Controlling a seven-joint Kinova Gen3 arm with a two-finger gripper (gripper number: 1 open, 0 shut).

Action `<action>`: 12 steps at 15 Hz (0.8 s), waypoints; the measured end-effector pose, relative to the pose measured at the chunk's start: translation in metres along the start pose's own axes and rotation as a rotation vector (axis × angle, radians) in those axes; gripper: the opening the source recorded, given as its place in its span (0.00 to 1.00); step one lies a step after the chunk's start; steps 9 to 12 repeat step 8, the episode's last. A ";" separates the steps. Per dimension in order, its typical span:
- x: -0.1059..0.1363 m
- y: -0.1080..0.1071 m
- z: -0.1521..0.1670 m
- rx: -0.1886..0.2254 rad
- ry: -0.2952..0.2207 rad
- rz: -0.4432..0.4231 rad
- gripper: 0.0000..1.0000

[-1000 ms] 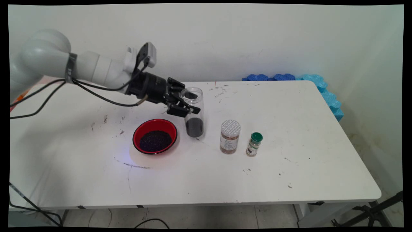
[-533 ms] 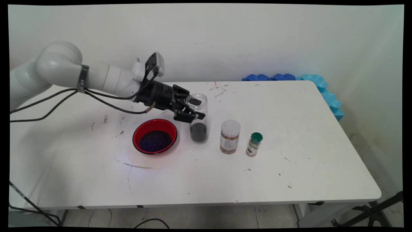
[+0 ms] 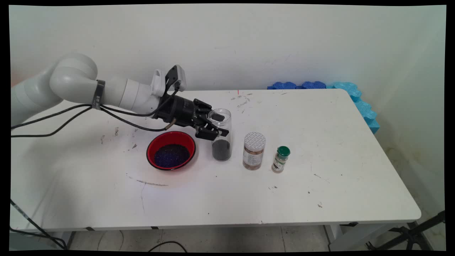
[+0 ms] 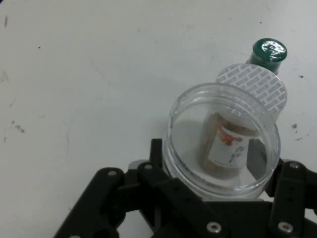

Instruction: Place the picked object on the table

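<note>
The white table (image 3: 320, 185) stands against a pale wall, with blue foam (image 3: 355, 96) along its far right corner. The gripper (image 3: 217, 125) is clenched around a clear jar (image 3: 220, 133), open-topped with dark grains at its bottom, held upright near the table's middle. Just left of it sits a red bowl (image 3: 171, 150) of dark grains; to the right a spice jar (image 3: 254, 150) with a white lid, then a small green-capped bottle (image 3: 280, 159). The table's near half and right side lie bare.
</note>
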 end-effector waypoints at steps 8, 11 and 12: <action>-0.005 0.000 0.004 0.004 -0.010 -0.032 1.00; -0.005 0.000 0.004 0.004 -0.010 -0.032 1.00; -0.005 0.000 0.004 0.004 -0.010 -0.032 1.00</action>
